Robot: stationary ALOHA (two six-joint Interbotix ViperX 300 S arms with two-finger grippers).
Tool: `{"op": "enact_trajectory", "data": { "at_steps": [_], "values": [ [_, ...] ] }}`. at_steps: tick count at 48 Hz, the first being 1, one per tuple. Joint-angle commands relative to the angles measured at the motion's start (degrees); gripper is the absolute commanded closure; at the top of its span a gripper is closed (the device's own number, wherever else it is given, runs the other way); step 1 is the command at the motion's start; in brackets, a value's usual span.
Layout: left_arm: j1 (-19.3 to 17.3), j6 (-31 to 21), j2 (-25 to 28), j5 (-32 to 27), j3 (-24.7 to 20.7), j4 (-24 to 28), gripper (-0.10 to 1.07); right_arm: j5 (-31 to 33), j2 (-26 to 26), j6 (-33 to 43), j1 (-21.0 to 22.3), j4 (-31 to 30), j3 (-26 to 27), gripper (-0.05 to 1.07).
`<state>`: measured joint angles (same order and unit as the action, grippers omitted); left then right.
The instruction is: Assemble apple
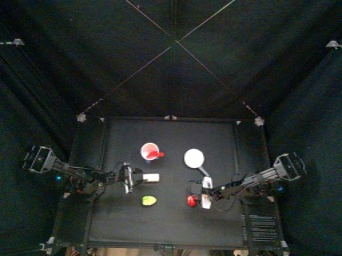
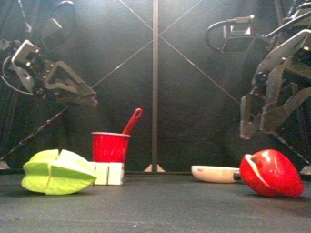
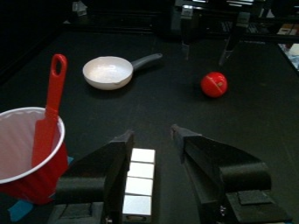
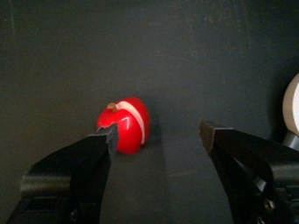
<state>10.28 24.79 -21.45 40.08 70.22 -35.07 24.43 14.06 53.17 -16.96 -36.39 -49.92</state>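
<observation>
The apple (image 4: 126,125) lies on the worktop (image 3: 233,105) directly ahead of the right tool (image 4: 158,144), a little toward one jaw rather than centred between them. That offset is what the coming grasp turns on. The right arm is plainly the nearer one: seen from the front, its tool (image 2: 270,114) hangs just above and slightly behind the apple (image 2: 272,173).

The right tool's jaws stand wide apart and empty. The apple shows glossy red skin with a pale stripe, likely the seam of a white inner face, and a small brownish stem. It looks tilted, stem end leaning sideways (I can't tell whether one part or two lie here).

Just beside the apple, farther in, sits a white pan (image 3: 110,72) with a dark handle. Well apart from the apple, across the worktop, the left tool (image 3: 152,153) has its jaws spread well above a row of white blocks (image 3: 140,179) without gripping them. Next to those stands a red plastic cup (image 3: 26,144) holding a red spatula (image 3: 52,101), and nearest the front edge there, a yellow-green faceted lump (image 2: 57,172).
</observation>
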Motion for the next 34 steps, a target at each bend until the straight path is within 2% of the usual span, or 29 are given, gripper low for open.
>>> {"op": "enact_trajectory", "data": {
  "at_steps": [1,34],
  "values": [
    [0.1,0.1,0.0,0.3,-1.0,0.1,0.18,-0.3,1.5,0.2,-0.1,0.3,0.8,0.01],
    [0.1,0.1,0.0,0.3,-0.8,0.0,0.18,-0.4,0.9,0.2,-0.2,1.6,-0.2,0.01]
  ]
}}
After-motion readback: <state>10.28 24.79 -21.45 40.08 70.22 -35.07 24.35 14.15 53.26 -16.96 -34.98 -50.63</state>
